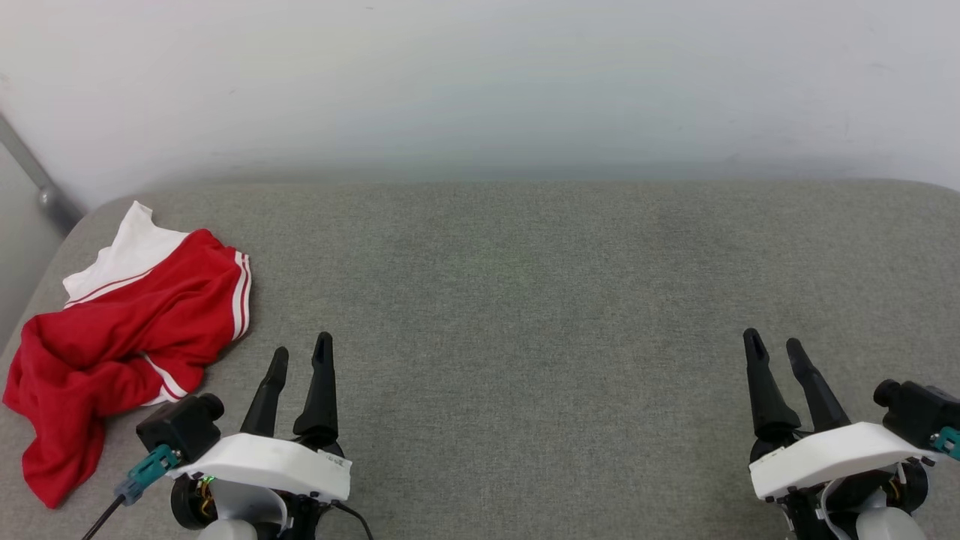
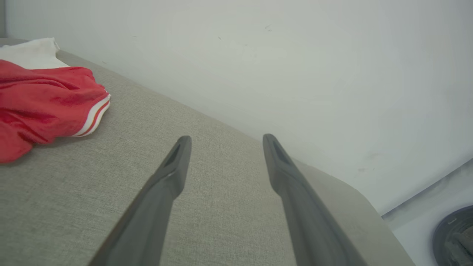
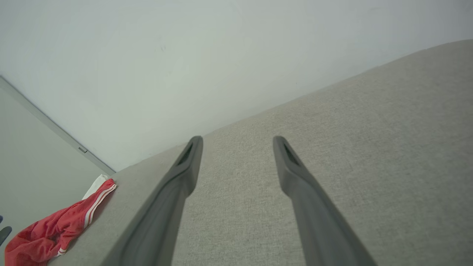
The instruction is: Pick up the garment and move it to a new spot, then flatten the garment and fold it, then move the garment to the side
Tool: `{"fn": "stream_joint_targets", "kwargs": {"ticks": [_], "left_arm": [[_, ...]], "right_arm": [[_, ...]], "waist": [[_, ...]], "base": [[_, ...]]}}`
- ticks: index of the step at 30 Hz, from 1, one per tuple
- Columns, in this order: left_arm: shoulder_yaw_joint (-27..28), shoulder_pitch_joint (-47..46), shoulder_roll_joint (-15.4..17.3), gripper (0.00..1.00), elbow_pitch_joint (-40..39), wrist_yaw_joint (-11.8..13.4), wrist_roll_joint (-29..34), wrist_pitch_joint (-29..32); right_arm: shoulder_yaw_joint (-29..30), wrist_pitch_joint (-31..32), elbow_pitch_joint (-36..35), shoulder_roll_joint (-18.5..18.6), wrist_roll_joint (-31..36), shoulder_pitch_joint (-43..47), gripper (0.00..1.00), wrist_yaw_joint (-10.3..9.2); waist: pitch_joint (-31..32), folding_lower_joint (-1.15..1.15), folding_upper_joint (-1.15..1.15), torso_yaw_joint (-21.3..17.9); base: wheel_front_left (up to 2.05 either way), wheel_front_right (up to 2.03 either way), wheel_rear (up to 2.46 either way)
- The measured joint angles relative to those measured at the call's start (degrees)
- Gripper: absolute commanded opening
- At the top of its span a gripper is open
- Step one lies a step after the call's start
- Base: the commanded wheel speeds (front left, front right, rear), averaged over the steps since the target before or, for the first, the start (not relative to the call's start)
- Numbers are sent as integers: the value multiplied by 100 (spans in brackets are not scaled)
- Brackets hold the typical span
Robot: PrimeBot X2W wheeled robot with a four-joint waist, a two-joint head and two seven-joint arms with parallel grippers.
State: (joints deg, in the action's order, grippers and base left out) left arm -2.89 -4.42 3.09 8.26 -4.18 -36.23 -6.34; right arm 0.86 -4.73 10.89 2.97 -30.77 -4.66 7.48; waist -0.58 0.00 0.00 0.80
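Note:
The garment [image 1: 127, 330] is a red shirt with white sleeves and striped trim, lying crumpled at the left end of the grey fabric surface [image 1: 525, 300]. Its print is hidden in the folds. My left gripper [image 1: 301, 351] hovers open just right of the garment, apart from it, nothing between its fingers. In the left wrist view the garment [image 2: 44, 103] lies at the left, beyond the open left gripper [image 2: 224, 140]. My right gripper [image 1: 772, 343] stands open at the lower right, far from the cloth. The right wrist view shows the garment [image 3: 55, 229] at the lower left and the open right gripper [image 3: 236, 140].
A pale wall [image 1: 480, 82] rises behind the grey surface. A grey pipe [image 1: 34, 176] runs down the wall at the far left. The surface has rounded corners at the back, with its left edge close to the garment. A dark round base [image 2: 454, 236] stands on the floor.

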Motion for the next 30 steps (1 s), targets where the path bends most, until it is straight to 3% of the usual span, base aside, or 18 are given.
{"fn": "stream_joint_targets", "kwargs": {"ticks": [30], "left_arm": [[-566,-67,278,100,107,471,1872,-445]], "right_arm": [[46,224,-615,-8,1726,205,100,1]], "waist": [[-1,0,0,53]], "base": [[0,0,0]]}}
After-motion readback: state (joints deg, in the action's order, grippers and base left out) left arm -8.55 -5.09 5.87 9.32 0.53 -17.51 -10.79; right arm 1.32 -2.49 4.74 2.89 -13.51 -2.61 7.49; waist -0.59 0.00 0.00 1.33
